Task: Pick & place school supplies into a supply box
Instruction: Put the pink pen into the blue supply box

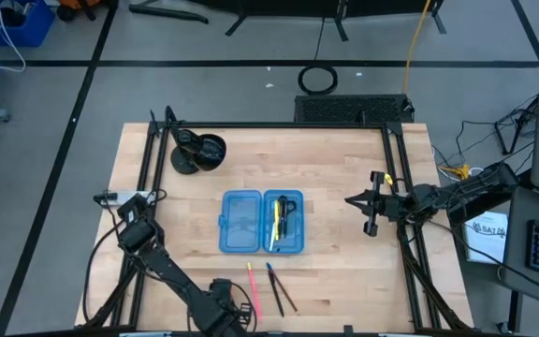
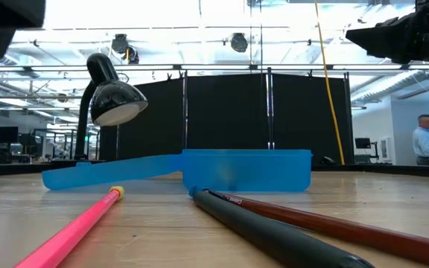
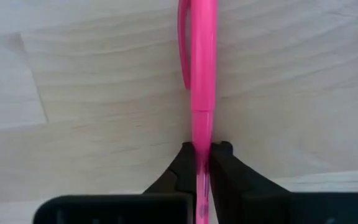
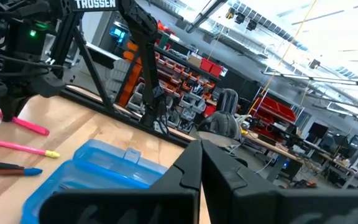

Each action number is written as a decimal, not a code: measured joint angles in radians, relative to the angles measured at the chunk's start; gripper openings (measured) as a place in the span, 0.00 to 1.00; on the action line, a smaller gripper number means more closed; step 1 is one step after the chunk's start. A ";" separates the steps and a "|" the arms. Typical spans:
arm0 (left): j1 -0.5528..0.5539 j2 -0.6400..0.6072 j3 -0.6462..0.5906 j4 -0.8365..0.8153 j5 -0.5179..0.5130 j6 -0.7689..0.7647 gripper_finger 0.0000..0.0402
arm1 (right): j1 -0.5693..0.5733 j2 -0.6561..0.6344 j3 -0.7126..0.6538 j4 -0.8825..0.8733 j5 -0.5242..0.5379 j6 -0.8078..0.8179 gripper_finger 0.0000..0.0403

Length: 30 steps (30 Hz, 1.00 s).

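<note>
Two dark fingers of the left hand point(image 3: 202, 163) pinch the slim pink plastic pen point(image 3: 202, 68) near one end: light, stiff, slick; mid-barrel would balance better. Right hand point(image 4: 201, 163), closed and empty, waits.

The left gripper point(image 3: 202, 163) sits low at the table's near edge, fingers pinched together, while the right gripper point(image 4: 201, 163) waits raised, fingers together

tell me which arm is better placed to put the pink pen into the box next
Left. The left gripper is already shut on the pink pen at the table's near edge. The right gripper waits, shut and empty, on the other side of the supply box.
</note>
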 joint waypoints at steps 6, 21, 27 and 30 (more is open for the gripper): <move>-0.027 -0.009 0.000 -0.015 -0.069 -0.003 0.07 | 0.000 0.000 0.000 -0.001 0.000 0.018 0.00; -0.083 -0.171 -0.005 -0.133 -0.638 0.014 0.06 | 0.000 0.000 0.000 -0.027 -0.002 0.075 0.00; -0.036 -0.251 -0.003 0.020 -0.731 0.328 0.06 | 0.000 0.000 0.000 -0.052 -0.002 0.081 0.00; 0.030 -0.293 -0.002 0.073 -0.739 0.415 0.06 | 0.000 0.000 0.000 -0.056 -0.003 0.092 0.00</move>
